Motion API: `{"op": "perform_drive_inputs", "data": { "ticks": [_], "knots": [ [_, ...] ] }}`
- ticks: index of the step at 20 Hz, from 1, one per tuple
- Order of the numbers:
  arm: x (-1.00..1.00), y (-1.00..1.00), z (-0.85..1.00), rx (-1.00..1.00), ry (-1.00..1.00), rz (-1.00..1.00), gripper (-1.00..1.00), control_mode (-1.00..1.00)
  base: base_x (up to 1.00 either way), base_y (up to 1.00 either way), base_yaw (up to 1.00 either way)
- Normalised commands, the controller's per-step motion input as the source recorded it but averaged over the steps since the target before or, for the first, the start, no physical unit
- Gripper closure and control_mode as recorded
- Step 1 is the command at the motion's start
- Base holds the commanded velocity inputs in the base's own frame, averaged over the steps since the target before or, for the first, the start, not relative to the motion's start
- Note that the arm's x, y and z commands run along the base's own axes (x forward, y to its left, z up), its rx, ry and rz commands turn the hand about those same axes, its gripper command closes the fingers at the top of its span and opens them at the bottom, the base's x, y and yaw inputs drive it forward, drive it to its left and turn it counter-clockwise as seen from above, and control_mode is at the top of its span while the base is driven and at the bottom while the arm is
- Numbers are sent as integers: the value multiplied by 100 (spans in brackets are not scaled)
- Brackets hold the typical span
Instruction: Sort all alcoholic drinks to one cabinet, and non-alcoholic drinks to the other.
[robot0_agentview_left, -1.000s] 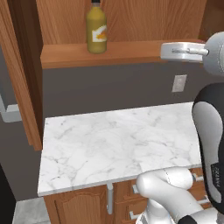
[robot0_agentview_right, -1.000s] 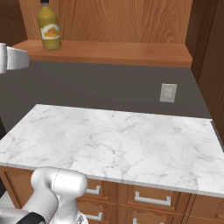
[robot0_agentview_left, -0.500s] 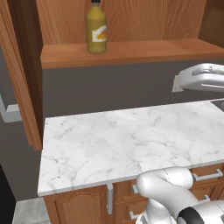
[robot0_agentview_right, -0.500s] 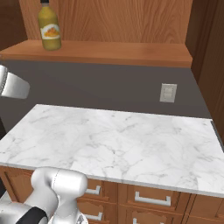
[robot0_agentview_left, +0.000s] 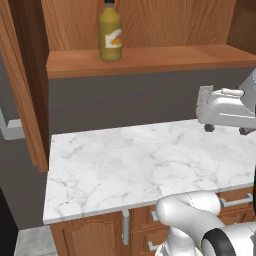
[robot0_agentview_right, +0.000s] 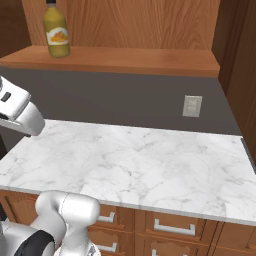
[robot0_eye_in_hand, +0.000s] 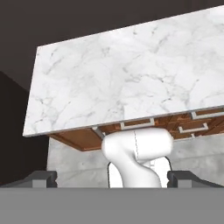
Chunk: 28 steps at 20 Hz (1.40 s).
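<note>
Up at the top left of both base views, one juice bottle (robot0_agentview_left: 110, 33) stands upright on the cabinet (robot0_agentview_left: 150, 60) shelf, near its left end. It looks rigid and smooth, likely slippery and fairly heavy if full; its rounded body below the neck seems the safest place to hold. One bottle, one shelf, one counter (robot0_agentview_left: 150, 160), one wall socket (robot0_agentview_right: 192, 106). Low in the hand view, the gripper (robot0_eye_in_hand: 112, 179) has its fingers spread wide, holding nothing.

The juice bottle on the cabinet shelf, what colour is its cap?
Black, clearest in the right base view on the juice bottle.
</note>
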Motion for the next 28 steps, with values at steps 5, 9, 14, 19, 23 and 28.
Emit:
{"op": "perform_drive_inputs", "data": {
  "ticks": [5, 9, 14, 19, 23, 28],
  "knots": [
    [0, 0, -23, 0, 15, -1, -100, -100, 0, 0, 0],
    [-4, 0, -6, 0, 4, 0, -100, 100, -35, -1, -1],
    [0, 0, 0, 0, 0, 0, -100, 100, -100, -17, -5],
    [0, 0, 0, 0, 0, 0, -100, 100, -99, -45, -4],
    [0, 0, 0, 0, 0, 0, -100, 100, -66, -97, -2],
    [0, 0, 0, 0, 0, 0, -100, 100, 2, -100, 0]
  ]
}}
